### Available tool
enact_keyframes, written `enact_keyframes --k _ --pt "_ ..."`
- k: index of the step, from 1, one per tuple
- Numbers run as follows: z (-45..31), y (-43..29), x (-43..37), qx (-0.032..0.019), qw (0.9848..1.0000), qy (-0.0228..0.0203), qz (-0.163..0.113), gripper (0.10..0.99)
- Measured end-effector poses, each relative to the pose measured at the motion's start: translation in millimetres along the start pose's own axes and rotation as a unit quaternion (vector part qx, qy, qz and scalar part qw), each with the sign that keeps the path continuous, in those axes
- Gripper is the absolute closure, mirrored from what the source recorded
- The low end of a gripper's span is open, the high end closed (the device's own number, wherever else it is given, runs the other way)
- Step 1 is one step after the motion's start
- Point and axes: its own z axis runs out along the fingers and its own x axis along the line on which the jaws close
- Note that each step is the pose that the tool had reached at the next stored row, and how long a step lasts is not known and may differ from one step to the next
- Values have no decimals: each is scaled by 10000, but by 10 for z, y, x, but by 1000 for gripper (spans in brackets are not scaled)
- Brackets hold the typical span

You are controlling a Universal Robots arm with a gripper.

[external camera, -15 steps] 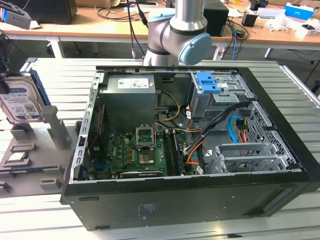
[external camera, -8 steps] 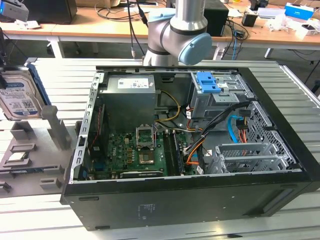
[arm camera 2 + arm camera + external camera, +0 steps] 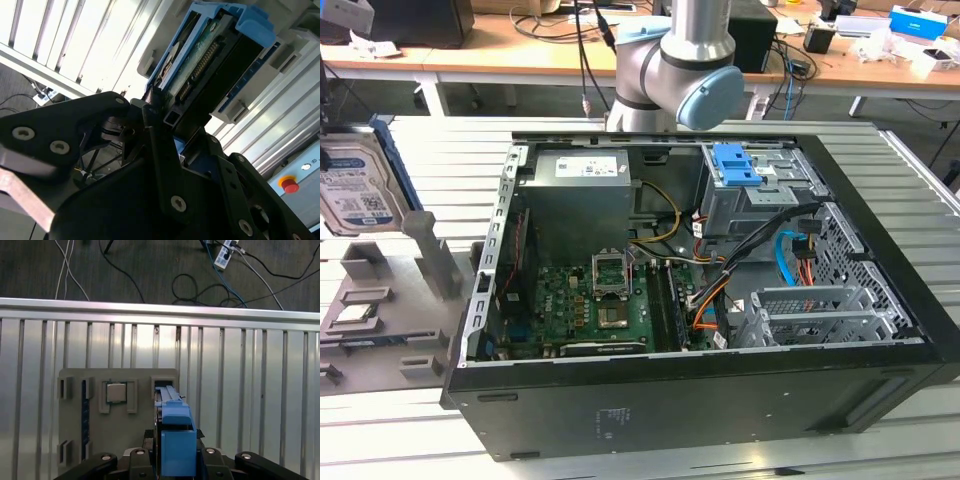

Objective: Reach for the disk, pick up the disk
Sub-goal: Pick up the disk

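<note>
The disk (image 3: 355, 190) stands upright on its edge at the exterior view's far left, silver with a white and blue label and a blue frame. It is over the grey fixture (image 3: 380, 330). In both wrist views my gripper (image 3: 175, 456) has a black finger (image 3: 139, 454) pressed against each flat side of the disk (image 3: 176, 437). The second wrist view shows the disk's (image 3: 210, 55) green board and connector edge running away from my gripper (image 3: 162, 116). Whether the disk's lower edge still sits in the fixture's slot (image 3: 165, 382) I cannot tell.
A small square processor chip (image 3: 116, 391) lies in a pocket of the grey fixture (image 3: 140, 430). The open black computer case (image 3: 720, 400) takes up the middle of the slatted metal table (image 3: 410, 440), with a bare blue bracket (image 3: 735, 165) inside. Cables lie on the floor beyond the table edge (image 3: 160, 305).
</note>
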Motion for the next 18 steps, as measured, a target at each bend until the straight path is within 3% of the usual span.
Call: enact_keyframes --k 18 --pt "-222 -6 -3 0 10000 -2 0 718"
